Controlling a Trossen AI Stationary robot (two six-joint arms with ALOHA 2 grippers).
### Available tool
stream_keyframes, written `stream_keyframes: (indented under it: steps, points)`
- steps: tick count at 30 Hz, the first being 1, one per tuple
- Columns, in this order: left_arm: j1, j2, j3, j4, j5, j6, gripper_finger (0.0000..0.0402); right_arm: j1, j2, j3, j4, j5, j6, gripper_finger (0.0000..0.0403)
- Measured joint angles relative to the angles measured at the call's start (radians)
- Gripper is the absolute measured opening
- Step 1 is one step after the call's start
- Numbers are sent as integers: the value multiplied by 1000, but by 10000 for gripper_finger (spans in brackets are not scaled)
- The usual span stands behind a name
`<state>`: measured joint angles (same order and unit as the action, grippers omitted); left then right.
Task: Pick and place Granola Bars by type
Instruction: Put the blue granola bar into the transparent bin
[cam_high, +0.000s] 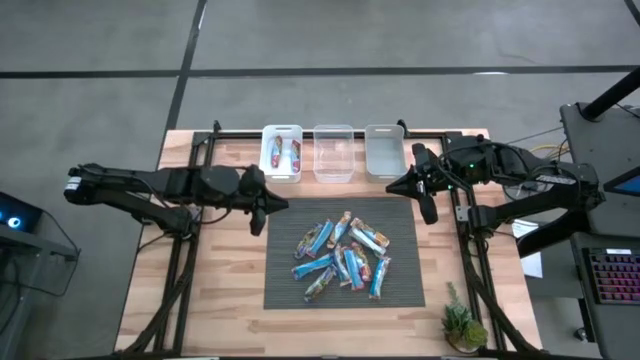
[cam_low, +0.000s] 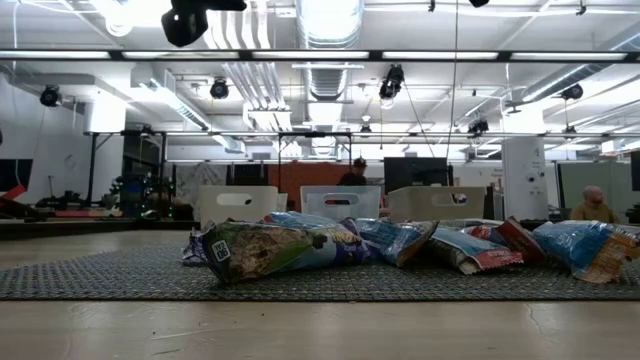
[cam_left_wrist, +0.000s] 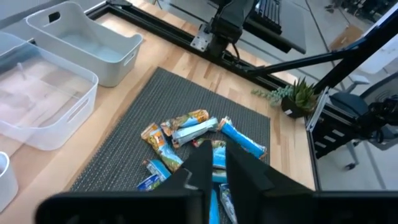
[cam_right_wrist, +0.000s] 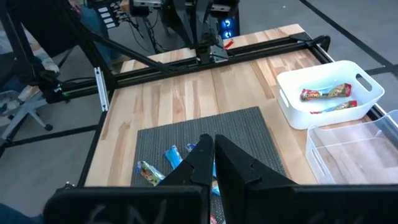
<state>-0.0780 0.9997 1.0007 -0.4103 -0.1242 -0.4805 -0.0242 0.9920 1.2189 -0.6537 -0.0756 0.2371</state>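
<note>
A pile of small foil-wrapped Granola Bars (cam_high: 343, 258), mostly blue with some orange and brown print, is seen from above in the middle of a dark grey woven mat (cam_high: 280, 290) on a light wooden table (cam_high: 220, 300). At 12 o'clock from the mat, three small plastic bins are lined up in a row. In the white bin at the left end (cam_high: 281, 132), two red-printed bars (cam_high: 282, 154) are lying side by side. The clear middle bin (cam_high: 333, 133) and the pale bin at the right end (cam_high: 384, 132) are also seen there.

The left gripper (cam_high: 258, 212) is held above the mat's edge at 10 o'clock from the pile. Its two dark fingers (cam_left_wrist: 245, 171) are seen almost together in the left wrist view, with only a thin gap between them, and nothing is held. The right gripper (cam_high: 429, 203) is held at 2 o'clock from the pile, near the pale bin. Its fingers (cam_right_wrist: 233, 163) are pressed together on nothing.

A small green plant (cam_high: 462, 326) is seen at 4 o'clock from the pile, at the table's corner.

Only the low view shows the bars from the side, puffy and crinkled, with a green-brown one (cam_low: 275, 250) in front. Part of the left gripper is shown there, at the top left. The red bars in the white bin are also shown by the right wrist view.
</note>
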Motion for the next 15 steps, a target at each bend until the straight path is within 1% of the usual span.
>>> stream_keyframes:
  steps: [6,9,12,15]
  points:
    - [0,2,11,-1,0,-7,106,0,0,-8,-1,0,4,8]
    - [0,11,11,-1,1,-19,136,0,0,-20,-1,0,27,8]
    - [0,23,11,-4,15,-23,156,0,0,-35,-1,0,41,8]
    - [0,33,11,-1,52,-39,162,0,0,-51,0,0,45,8]
